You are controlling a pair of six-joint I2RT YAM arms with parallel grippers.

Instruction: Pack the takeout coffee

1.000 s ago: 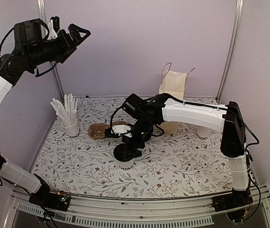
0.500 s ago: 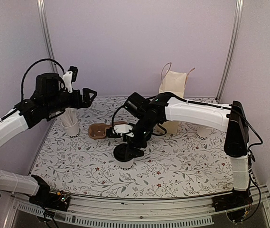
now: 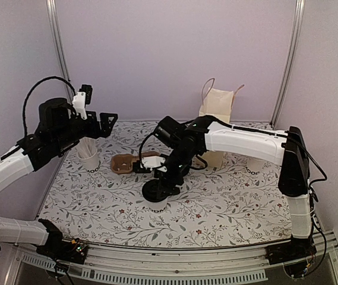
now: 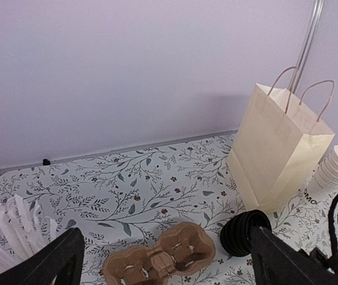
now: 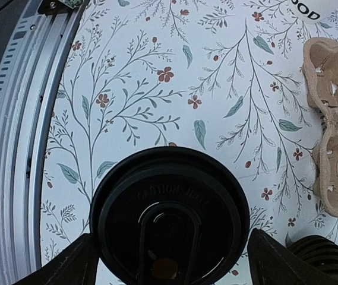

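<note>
Right pincer [image 5: 170,237] spread astride my lidded takeout coffee [image 5: 169,205]; my left pincer [image 4: 164,233] hangs released. White sticks [image 4: 13,230] fill a cup [image 3: 89,161]; floral desk [image 3: 228,202], lilac walls [image 3: 174,53].

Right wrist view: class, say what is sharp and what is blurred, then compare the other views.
Right wrist: the coffee lid is sharp, the right fingers soft at the bottom corners. Left wrist: paper bag crisp, left fingers blurred. Top external: even light, faint shadows.
</note>
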